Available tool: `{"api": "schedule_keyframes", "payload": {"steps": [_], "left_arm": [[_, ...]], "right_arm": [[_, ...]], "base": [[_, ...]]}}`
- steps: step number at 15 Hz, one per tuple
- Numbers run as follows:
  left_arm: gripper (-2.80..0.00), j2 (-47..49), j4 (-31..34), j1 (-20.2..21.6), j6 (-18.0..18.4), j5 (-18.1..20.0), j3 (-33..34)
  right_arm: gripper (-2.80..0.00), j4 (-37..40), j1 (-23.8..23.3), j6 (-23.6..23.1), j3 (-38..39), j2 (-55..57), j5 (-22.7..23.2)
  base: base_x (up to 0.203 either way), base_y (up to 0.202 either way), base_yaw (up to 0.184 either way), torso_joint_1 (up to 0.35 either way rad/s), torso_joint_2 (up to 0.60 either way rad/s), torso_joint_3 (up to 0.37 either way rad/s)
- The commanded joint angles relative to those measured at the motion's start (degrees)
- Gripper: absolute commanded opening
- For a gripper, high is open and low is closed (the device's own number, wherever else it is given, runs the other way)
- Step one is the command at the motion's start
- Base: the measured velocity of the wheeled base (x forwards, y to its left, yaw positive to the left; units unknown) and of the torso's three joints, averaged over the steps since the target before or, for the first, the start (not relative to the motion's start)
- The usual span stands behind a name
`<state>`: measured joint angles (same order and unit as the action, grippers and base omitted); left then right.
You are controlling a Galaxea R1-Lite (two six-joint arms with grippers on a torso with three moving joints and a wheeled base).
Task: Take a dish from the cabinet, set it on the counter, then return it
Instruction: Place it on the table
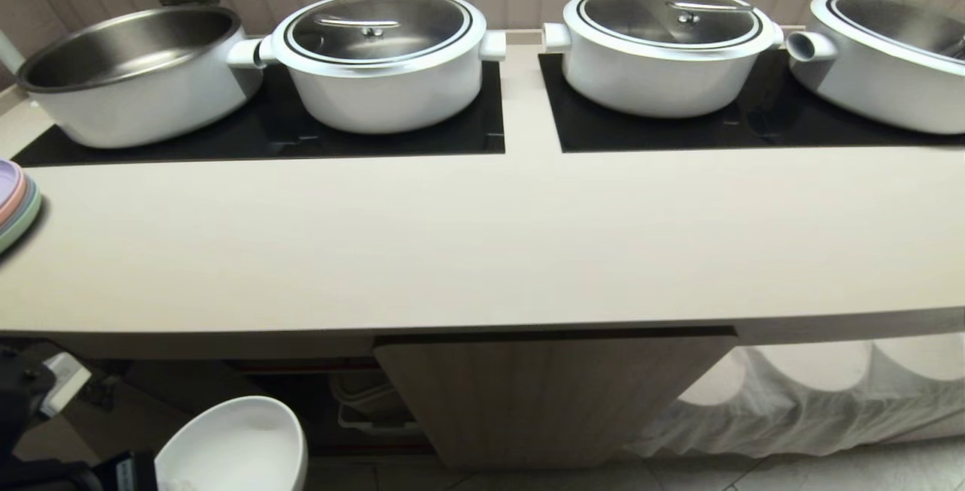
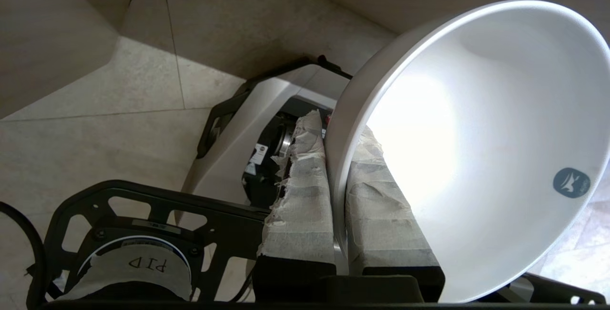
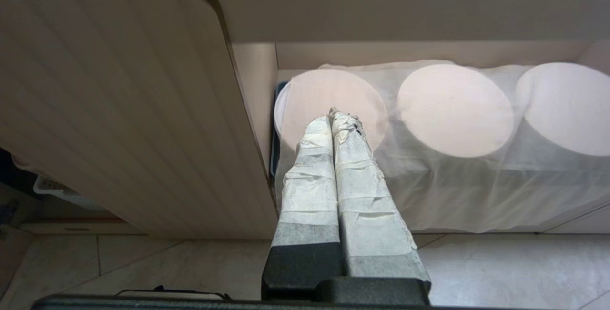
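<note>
held low in front of the open cabinet (image 1: 339,393), below the counter (image 1: 482,250): bowl (image 2: 476,157), glossy, rigid, likely light, slippery and breakable, rim wall pinched between closed left claw (image 2: 339,215) pads; right claw (image 3: 336,124) empty, closed.

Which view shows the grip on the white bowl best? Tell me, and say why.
The left wrist view: the left gripper is shut on the bowl, one taped finger outside the wall, the other inside. The head view shows only the bowl low at its left, below the counter. The right wrist view shows none of it.
</note>
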<state>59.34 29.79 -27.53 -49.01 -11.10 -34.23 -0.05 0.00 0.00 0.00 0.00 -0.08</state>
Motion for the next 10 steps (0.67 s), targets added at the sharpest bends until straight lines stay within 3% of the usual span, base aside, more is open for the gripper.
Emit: {"api": "schedule_keyframes", "payload": {"steps": [1,10], "left_arm": [[-2.8,0.5,0.1,-0.1,-0.3,-0.1,0.0],[-2.8,1.3,-0.8,-0.1,-0.3,0.0,0.0]], "right_arm": [[-2.8,0.0,0.0,0.0,0.0,0.0,0.0],[-2.8,0.0,0.0,0.0,0.0,0.0,0.0]], "base": [[0.0,0.0,0.0,0.297,-0.62,-0.328],[0.0,0.0,0.0,0.184,-0.38,-0.195]]}}
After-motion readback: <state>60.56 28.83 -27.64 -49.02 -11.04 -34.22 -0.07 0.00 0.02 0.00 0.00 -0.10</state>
